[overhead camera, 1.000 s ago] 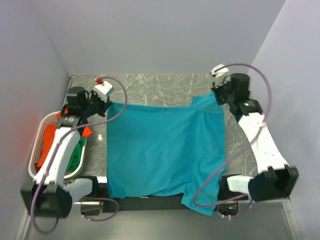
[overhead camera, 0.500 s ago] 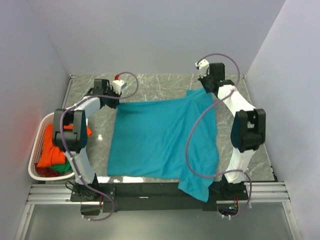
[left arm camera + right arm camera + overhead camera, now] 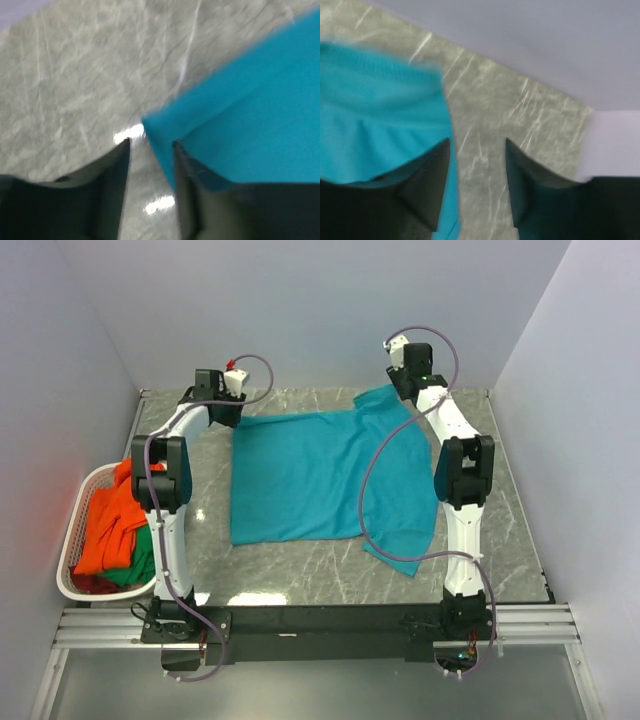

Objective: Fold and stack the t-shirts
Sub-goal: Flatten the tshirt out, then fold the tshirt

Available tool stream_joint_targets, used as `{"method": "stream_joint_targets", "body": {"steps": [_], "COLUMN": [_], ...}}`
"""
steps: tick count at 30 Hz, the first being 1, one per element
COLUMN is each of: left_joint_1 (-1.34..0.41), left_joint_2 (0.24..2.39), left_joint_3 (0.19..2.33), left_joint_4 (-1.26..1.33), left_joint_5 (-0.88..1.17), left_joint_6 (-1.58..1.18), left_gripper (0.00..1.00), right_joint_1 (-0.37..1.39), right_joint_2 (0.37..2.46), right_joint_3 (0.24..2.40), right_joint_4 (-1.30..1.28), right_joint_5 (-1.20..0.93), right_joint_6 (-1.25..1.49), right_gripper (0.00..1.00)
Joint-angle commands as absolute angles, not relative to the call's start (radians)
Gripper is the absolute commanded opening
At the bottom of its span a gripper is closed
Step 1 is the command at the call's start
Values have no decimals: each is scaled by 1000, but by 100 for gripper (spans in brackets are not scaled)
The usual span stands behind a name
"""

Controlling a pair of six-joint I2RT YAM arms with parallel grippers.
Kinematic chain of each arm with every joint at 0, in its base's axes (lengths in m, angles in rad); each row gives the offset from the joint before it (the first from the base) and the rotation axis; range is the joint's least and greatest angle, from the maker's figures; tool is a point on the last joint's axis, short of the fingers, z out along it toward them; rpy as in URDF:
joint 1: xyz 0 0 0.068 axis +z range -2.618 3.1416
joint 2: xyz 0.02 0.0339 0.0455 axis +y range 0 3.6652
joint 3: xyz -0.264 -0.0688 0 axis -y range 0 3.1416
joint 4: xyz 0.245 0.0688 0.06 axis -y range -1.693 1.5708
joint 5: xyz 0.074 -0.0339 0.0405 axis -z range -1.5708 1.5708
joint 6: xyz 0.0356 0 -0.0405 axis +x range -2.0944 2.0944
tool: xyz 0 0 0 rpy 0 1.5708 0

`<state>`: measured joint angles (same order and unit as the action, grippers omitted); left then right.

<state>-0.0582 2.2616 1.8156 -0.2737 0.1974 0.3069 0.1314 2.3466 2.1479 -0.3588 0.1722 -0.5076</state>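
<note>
A teal t-shirt lies spread flat on the marble table, one sleeve trailing toward the near right. My left gripper stands open at its far left corner. In the left wrist view that corner points into the gap of the open left gripper, close to the right finger. My right gripper is open at the shirt's far right corner. In the right wrist view the teal cloth ends beside the left finger, and bare marble shows inside the right gripper. An orange t-shirt and a green one lie in the basket.
A white plastic laundry basket sits at the table's left edge. Grey walls stand close behind the table's far edge and on both sides. Both arms stretch far across the table, with purple cables looping over them.
Both arms reached farther back, pulling the teal shirt off the near edge and laying it flat. Both grippers, shut on its corners before, have opened and let go.
</note>
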Motion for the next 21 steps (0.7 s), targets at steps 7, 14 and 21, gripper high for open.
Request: {"method": "stream_joint_targets", "body": {"steps": [7, 14, 21], "left_joint_1": [-3, -3, -51], "left_joint_2": [1976, 1774, 1703], "left_joint_3": [1683, 1401, 1197], "left_joint_4": [-423, -656, -755], "left_joint_5": [265, 520, 523], "left_joint_6": [287, 386, 476], "left_gripper": [71, 58, 49], "right_joint_1": [98, 98, 100], "right_joint_2": [2091, 1964, 1947], "right_joint_3": [2051, 1832, 1613], "right_joint_4": [-705, -994, -1029], "right_joint_5": [66, -155, -153], "right_joint_6": [-414, -374, -382], "right_gripper": [84, 51, 33]}}
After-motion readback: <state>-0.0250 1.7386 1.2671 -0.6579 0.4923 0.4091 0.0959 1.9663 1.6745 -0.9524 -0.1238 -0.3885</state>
